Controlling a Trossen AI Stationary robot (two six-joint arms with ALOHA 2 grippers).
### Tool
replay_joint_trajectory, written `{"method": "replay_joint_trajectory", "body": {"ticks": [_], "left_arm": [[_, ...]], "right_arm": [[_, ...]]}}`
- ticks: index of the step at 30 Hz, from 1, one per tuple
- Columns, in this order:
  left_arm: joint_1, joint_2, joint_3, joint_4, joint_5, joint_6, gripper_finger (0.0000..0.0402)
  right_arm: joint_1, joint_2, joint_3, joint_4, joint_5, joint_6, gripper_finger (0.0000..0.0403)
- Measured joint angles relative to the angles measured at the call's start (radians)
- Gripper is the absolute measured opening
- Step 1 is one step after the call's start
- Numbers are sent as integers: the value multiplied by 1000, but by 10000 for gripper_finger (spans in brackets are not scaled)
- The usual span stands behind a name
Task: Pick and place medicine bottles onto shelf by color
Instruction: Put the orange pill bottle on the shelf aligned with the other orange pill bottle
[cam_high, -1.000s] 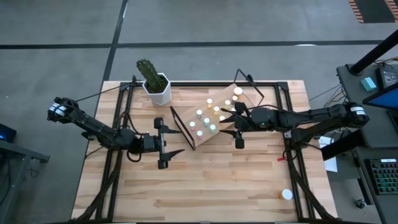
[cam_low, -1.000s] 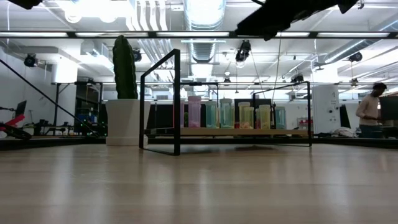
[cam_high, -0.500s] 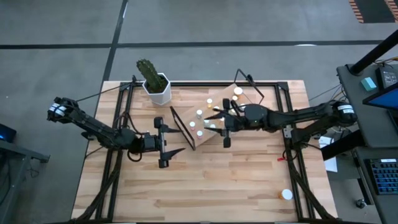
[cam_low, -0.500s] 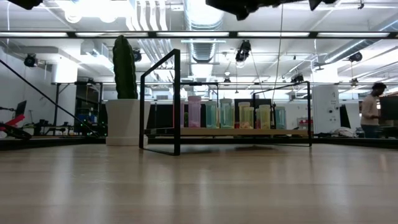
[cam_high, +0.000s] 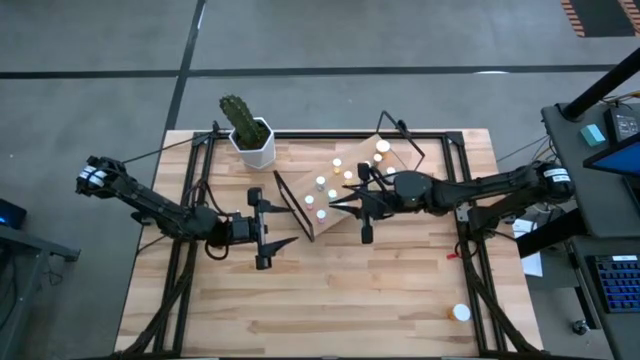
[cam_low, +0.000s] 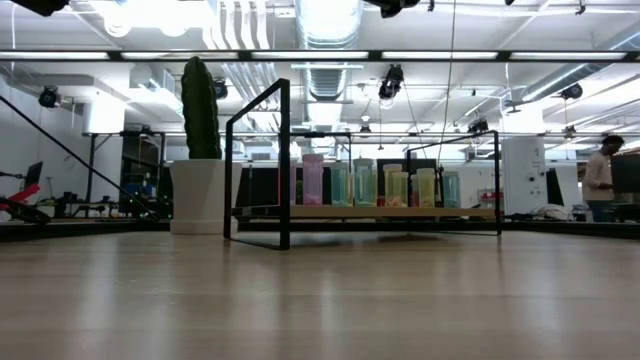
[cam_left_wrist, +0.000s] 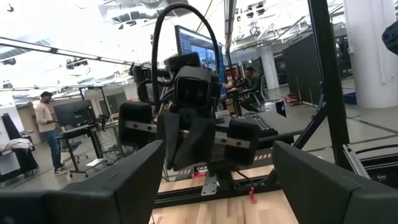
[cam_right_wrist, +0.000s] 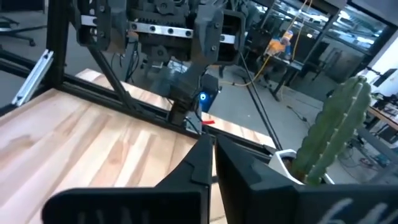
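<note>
Several medicine bottles (cam_low: 362, 183) upright on shelf (cam_high: 352, 190), apparently angled diagonally across table (cam_high: 330, 290).

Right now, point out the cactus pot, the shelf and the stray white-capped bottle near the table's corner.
cactus pot (cam_high: 254, 148): high view, on the white pot's rim below the plant.
shelf (cam_high: 372, 168): high view, on bare wood of the board among the bottles.
stray white-capped bottle (cam_high: 461, 313): high view, on its white cap.
</note>
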Motion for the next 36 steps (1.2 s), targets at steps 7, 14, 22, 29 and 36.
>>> {"method": "replay_joint_trajectory", "body": {"ticks": [7, 14, 22, 29, 36], "left_arm": [[0, 0, -2, 0, -8, -1, 280], [1, 3, -2, 1, -11, -2, 280], [5, 20, -1, 1, -12, -2, 280], [6, 21, -1, 1, -12, -2, 280], [6, 21, -1, 1, -12, -2, 280]], "right_arm": [[2, -89, 55, -208, 0, 113, 9], [22, -131, 188, -657, -100, 329, 9], [92, -130, 190, -759, -105, 413, 9], [140, -129, 193, -891, -105, 546, 9], [180, -129, 194, -931, -104, 646, 9]]}}
